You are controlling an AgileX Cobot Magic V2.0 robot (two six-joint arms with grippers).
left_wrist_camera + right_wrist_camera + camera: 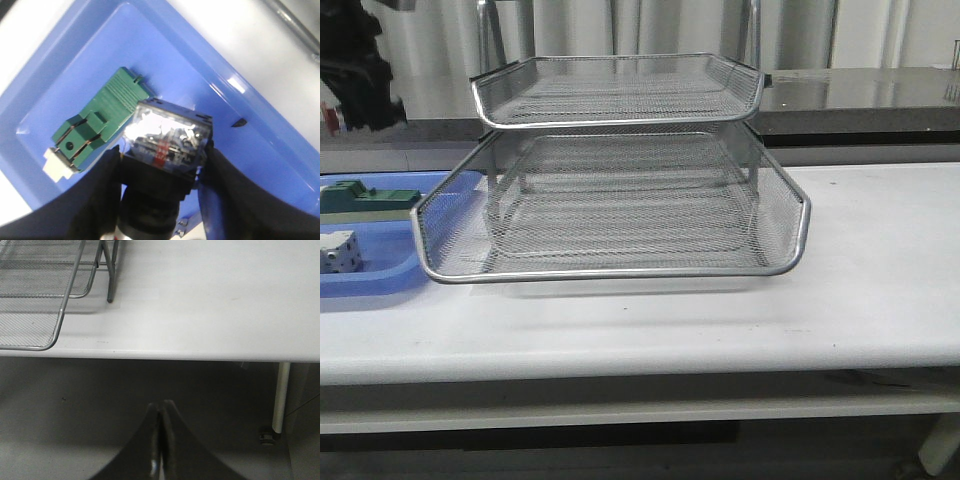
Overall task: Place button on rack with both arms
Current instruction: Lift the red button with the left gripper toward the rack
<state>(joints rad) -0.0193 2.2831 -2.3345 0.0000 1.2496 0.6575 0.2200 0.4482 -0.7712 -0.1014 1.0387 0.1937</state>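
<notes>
The white table [880, 290] fills the lower half of the front view and carries the rack [620, 200], a silver wire-mesh stand at centre frame with a wide lower tray pulled forward and a smaller tray above it. At the left edge of the front view the blue tray [390, 270] lies just beside the rack, holding the green block [365, 198] and the white cube [340, 250]. In the left wrist view the left gripper [165, 165], at lower centre, is clenched on the button [167, 142]: a dark finger presses each side of its clear, reflective block, and the black body runs down out of frame; the cap is not visible. The button hangs over the blue tray, with the green block well below at its left; they do not touch. In the right wrist view the right gripper [161, 440], at bottom centre, has its fingers pressed together on nothing, off the table's front edge, a corner of the rack at upper left. Judged step: button grasped, transfer pending. The next move calls for carriage toward the rack or the right gripper
</notes>
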